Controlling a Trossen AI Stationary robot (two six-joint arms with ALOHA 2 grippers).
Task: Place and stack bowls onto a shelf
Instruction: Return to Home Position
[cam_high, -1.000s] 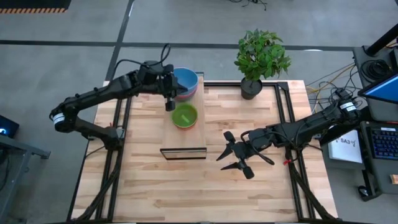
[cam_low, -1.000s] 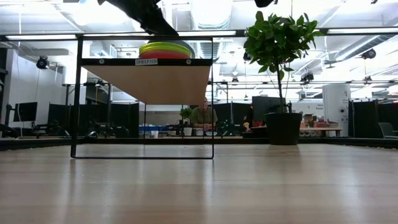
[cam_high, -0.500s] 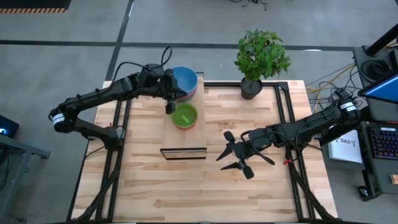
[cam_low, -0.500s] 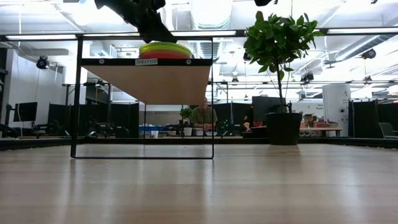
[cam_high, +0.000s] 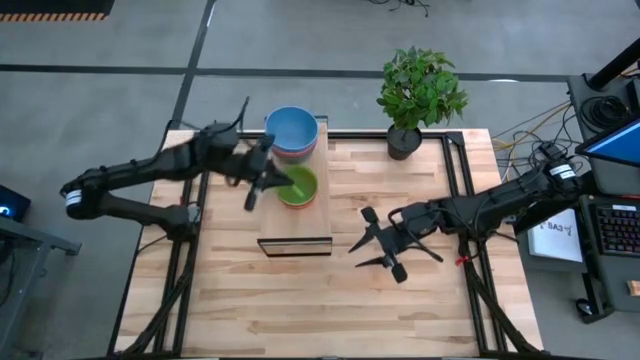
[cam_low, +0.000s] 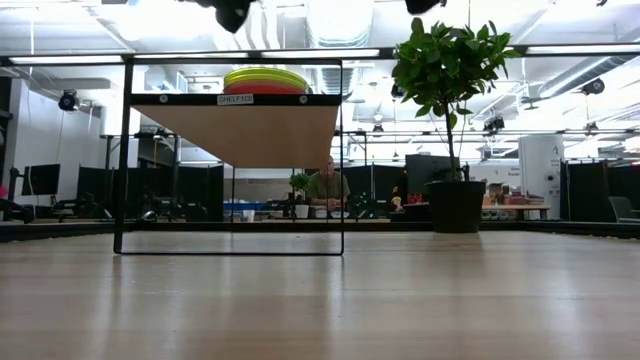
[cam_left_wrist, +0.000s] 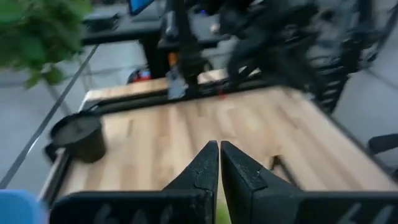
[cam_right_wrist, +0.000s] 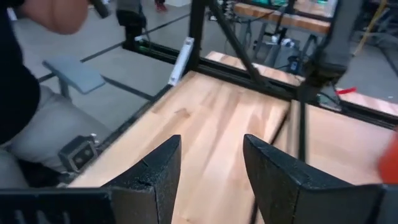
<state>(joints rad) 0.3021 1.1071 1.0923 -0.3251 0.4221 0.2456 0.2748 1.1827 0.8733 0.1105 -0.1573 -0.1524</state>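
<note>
The shelf is a pale plank on a dark frame standing on the table. On its far end sits a stack of large bowls with the blue one on top and pink under it. Nearer on the plank sits a stack of small bowls topped by the green one; the low view shows that stack as green, yellow and orange rims over red. My left gripper is shut, just left of the green bowl and touching nothing. My right gripper hangs open over bare table, right of the shelf.
A potted plant stands at the table's far edge, right of the shelf. Dark frame rails run along the table's sides. Bare slatted tabletop lies near of the shelf. A person sits far off in the room.
My left gripper has drawn back from beside the blue bowl stack, moving toward the table's near and left edges to beside the green bowl. In the low view it has risen almost out of the picture. The bowls have stayed put.
</note>
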